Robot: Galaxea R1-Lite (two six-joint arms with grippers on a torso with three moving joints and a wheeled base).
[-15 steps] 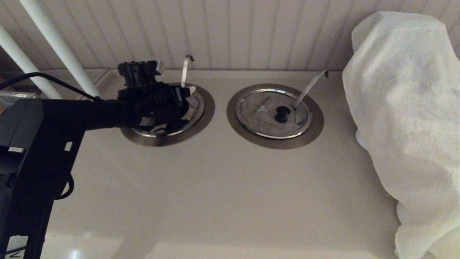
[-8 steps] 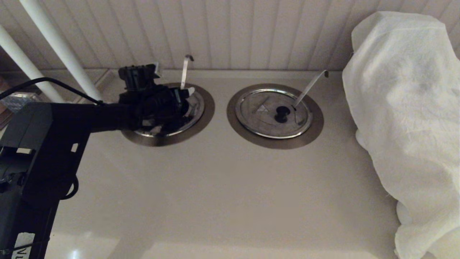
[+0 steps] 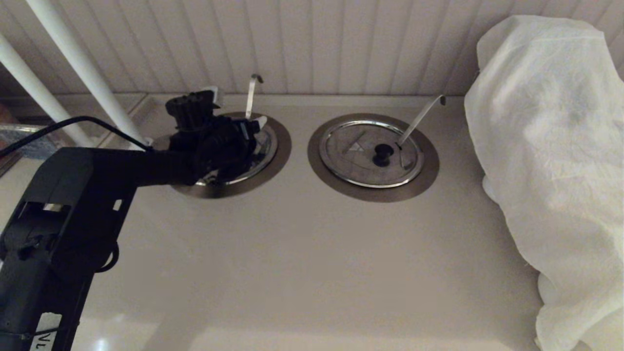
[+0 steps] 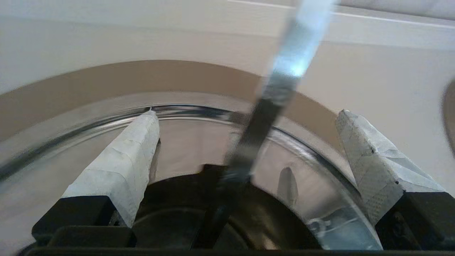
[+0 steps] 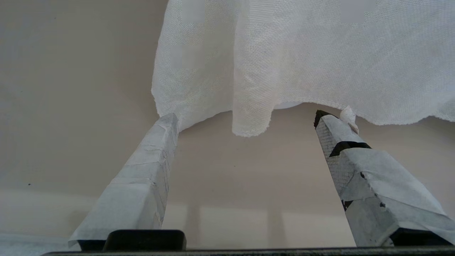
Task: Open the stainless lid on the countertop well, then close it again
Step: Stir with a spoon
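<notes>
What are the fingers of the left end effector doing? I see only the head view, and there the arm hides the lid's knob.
Observer: The left end effector is open. Its fingers stand wide on either side of the knob, not shut on it.
Operator: Is something between them?
Observer: Yes, the ladle handle rises between them, above the lid.
Operator: And the right arm? It is outside my view.
Observer: The right end effector is open over the counter, pointing at the white cloth.

Beige counter (image 3: 302, 263) — white panelled wall (image 3: 341, 44)
</notes>
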